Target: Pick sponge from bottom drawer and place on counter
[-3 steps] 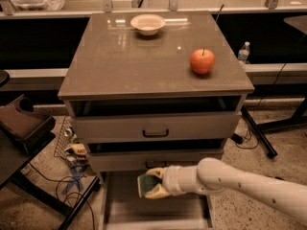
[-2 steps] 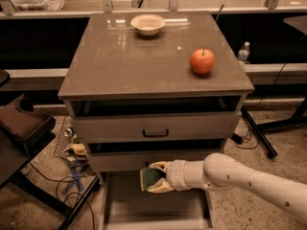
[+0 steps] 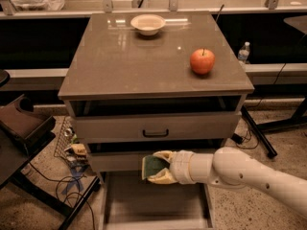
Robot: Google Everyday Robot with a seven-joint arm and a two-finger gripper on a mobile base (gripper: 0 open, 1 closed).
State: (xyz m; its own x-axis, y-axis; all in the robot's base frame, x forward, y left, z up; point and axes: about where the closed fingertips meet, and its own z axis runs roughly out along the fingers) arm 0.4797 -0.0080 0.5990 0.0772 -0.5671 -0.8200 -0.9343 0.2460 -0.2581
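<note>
The bottom drawer (image 3: 153, 202) is pulled out below the cabinet, its flat grey floor showing. My gripper (image 3: 154, 167) hangs above the drawer's back part, in front of the drawer fronts, and is shut on the dark green sponge (image 3: 152, 165), which is lifted off the drawer floor. My pale arm (image 3: 249, 174) reaches in from the lower right. The counter (image 3: 144, 56) is the glossy grey-brown top of the cabinet, above the gripper.
A red apple (image 3: 202, 61) sits on the counter's right side and a white bowl (image 3: 147, 24) at its back. A middle drawer with a black handle (image 3: 155, 133) is closed. Cables and clutter (image 3: 74, 159) lie on the floor at left; a water bottle (image 3: 243, 52) stands at right.
My gripper with the sponge has risen a little and shifted slightly right, away from the drawer floor.
</note>
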